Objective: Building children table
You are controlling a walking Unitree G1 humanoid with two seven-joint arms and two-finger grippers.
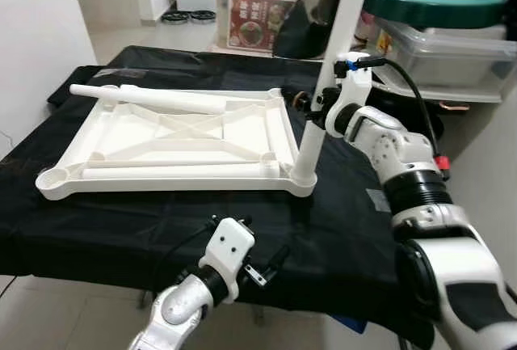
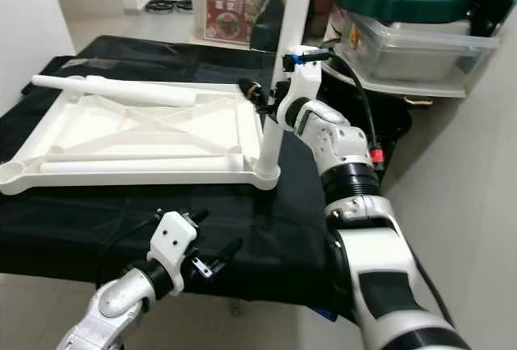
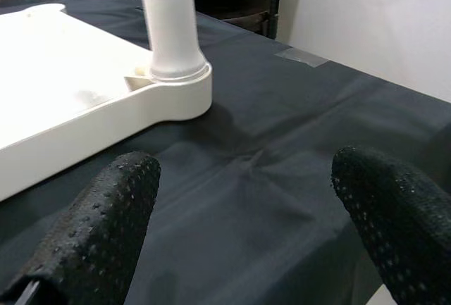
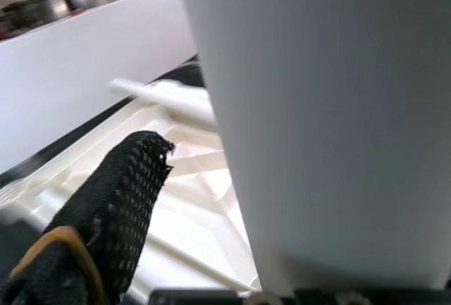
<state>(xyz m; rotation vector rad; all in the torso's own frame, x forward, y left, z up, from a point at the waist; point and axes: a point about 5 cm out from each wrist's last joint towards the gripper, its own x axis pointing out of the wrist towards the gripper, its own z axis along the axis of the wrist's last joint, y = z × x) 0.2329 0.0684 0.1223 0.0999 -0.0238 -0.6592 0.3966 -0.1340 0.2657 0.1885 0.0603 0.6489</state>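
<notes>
While the right pincer [image 1: 313, 109] is open around the upright table leg [image 1: 323, 91] seated in the upside-down tabletop's [image 1: 174, 144] near corner socket, tilting could pop it loose. Left pincer [image 1: 262, 269] hovers open above the black-draped surface [image 1: 323, 229].

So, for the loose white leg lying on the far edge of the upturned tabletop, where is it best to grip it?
Probably around the middle of the loose leg, coming from above with fingers across its length. It lies flat along the tabletop rim, round and slightly tapered, so mid-shaft looks best balanced. The left gripper is open and free; the right gripper is open around the upright leg.
</notes>
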